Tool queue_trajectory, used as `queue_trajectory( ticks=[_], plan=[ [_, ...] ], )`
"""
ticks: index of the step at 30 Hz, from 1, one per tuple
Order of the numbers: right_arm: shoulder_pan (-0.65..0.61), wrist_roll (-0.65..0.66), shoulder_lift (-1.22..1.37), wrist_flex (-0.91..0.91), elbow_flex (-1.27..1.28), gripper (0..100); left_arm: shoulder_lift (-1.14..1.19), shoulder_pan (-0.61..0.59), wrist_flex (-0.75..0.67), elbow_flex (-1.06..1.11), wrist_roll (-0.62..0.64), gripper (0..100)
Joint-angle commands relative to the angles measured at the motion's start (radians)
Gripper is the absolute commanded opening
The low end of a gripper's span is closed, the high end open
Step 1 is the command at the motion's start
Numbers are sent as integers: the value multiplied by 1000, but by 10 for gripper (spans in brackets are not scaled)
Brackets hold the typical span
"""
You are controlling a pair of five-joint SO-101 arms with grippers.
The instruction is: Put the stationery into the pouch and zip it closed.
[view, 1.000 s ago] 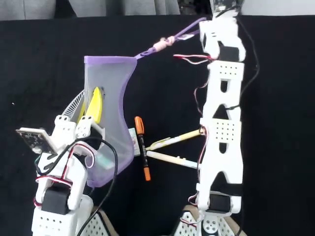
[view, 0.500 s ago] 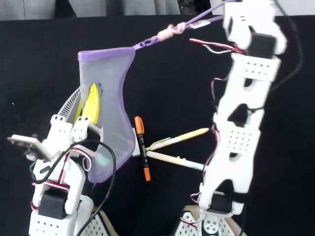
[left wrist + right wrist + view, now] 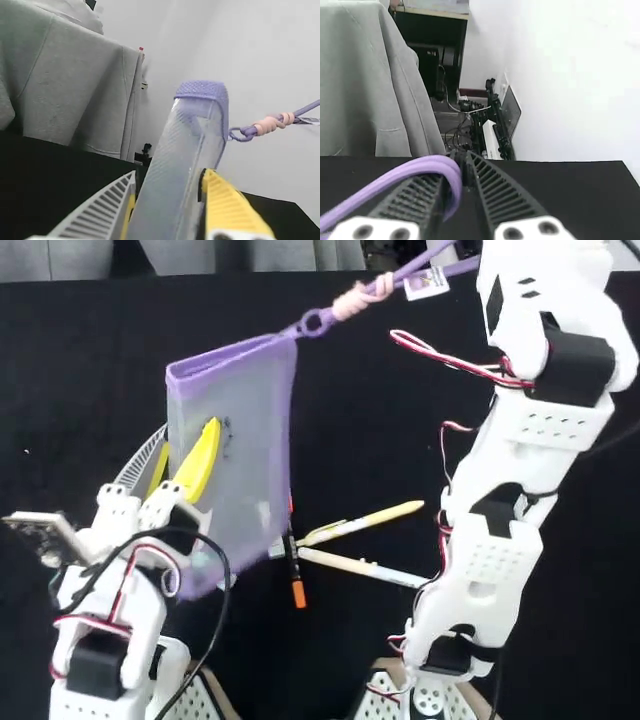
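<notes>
A translucent pouch [image 3: 235, 450] with a purple rim hangs tilted above the black table. My left gripper [image 3: 185, 475] is opening around its lower side, and the pouch [image 3: 185, 170] sits between the left gripper's [image 3: 169, 176] ribbed and yellow fingers. A purple strap [image 3: 400, 280] with a pink knot runs from the pouch's top corner up to the raised right arm [image 3: 530, 390]. My right gripper [image 3: 462, 162] is shut on that strap [image 3: 395, 185]. On the table lie an orange marker [image 3: 296, 585], partly behind the pouch, a yellow pencil [image 3: 365, 520] and a white pen [image 3: 360, 567].
A small white tag [image 3: 428, 282] dangles from the strap near the top edge. The right arm's base [image 3: 430, 690] stands close to the pen's end. Grey cloth [image 3: 65, 90] hangs behind the table.
The right arm has risen and swung right, pulling the strap with it. The pouch has lifted and tilted, and it now covers the marker's top. The left arm has shifted slightly left.
</notes>
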Motion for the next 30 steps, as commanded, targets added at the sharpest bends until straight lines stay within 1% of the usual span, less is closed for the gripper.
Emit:
queue_trajectory(
  ticks=[1,5,7,9,13,17,21,25,27,30],
  plan=[
    [-3,-8,-62,-5,-24,12,-8,5,84,-137,11,215],
    [-3,-8,-68,-6,-25,12,-8,5,92,-142,6,223],
    [-3,-14,-67,-17,-25,12,-6,7,104,-134,-12,265],
    [-3,-51,-62,-34,-25,12,-6,28,129,-120,-64,295],
    [-11,-100,-70,-175,-22,13,-6,108,164,-94,-198,299],
    [-48,-94,-105,-247,-18,14,-6,116,203,-97,-213,299],
    [-72,-94,-154,-299,-19,14,-6,42,207,-87,-206,299],
    [-75,-92,-197,-394,-18,15,-6,-70,184,-39,-184,299],
    [-75,-74,-202,-416,-18,15,-6,-113,144,10,-141,299],
    [-77,-9,-182,-428,-2,15,-6,-154,58,88,-97,299]
  ],
)
